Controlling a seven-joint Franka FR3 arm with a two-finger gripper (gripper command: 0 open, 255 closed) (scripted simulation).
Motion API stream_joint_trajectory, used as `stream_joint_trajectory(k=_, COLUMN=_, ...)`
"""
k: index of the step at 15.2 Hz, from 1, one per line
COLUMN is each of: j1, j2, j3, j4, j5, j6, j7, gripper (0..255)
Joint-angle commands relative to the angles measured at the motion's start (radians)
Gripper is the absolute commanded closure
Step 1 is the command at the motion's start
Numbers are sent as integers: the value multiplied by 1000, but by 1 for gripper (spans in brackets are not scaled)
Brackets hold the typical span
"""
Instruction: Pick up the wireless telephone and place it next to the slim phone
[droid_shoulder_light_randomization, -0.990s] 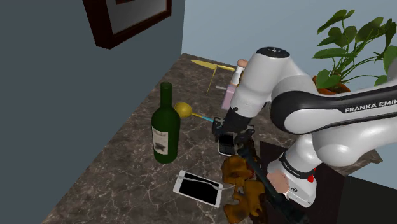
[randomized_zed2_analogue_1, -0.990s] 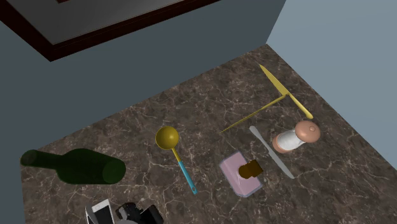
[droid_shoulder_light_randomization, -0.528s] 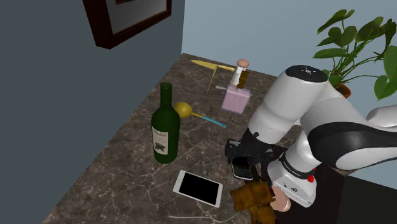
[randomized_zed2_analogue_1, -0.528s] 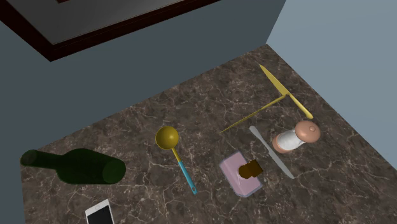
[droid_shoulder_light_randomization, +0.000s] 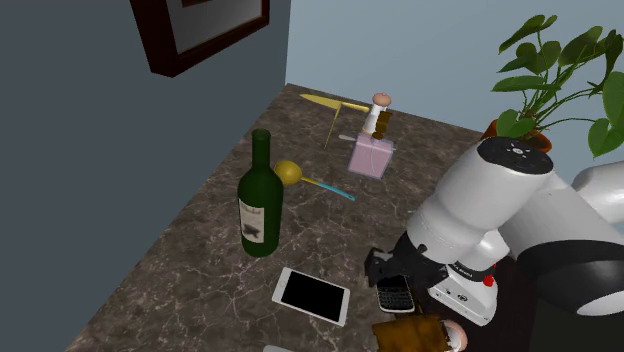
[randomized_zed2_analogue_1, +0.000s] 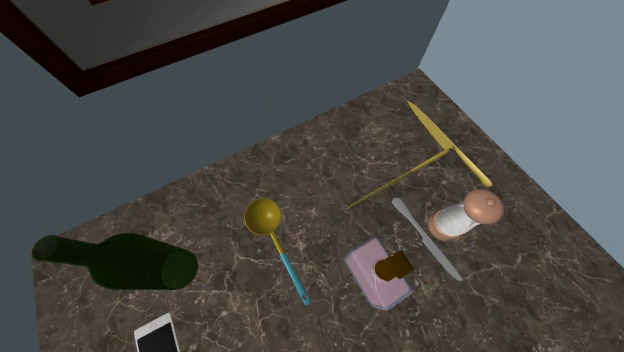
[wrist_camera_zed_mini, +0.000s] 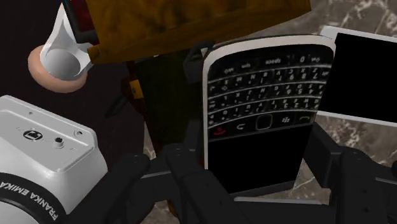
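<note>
Hand (wrist_camera_zed_mini: 254, 162) clamped on keypad phone (wrist_camera_zed_mini: 261, 108) (keys twd wrist cam), near white slim phone (droid_shoulder_light_randomization: 311, 295) on counter (droid_shoulder_light_randomization: 180, 270).

The slim phone (randomized_zed2_analogue_1: 158, 336) is cut by the second exterior view's lower edge; the keypad phone (wrist_camera_zed_mini: 264, 108) covers one side of it in the wrist view.

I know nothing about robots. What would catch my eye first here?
The black pincer grips a black keypad phone with a silver rim, beside a slim white phone with a black screen on the dark marbled counter. A dark green wine bottle stands upright nearby.
</note>
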Motion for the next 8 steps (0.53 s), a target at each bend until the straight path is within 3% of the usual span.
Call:
stream_joint_trajectory(k=1, j1=1, j2=27, j3=21, j4=-19, j5=18, j6=39, j7=-4, gripper=255)
stream_joint_trajectory(k=8, j1=26, j2=139, j3=60, j4=-68, j5=51, j6=194, j7=2, gripper=255)
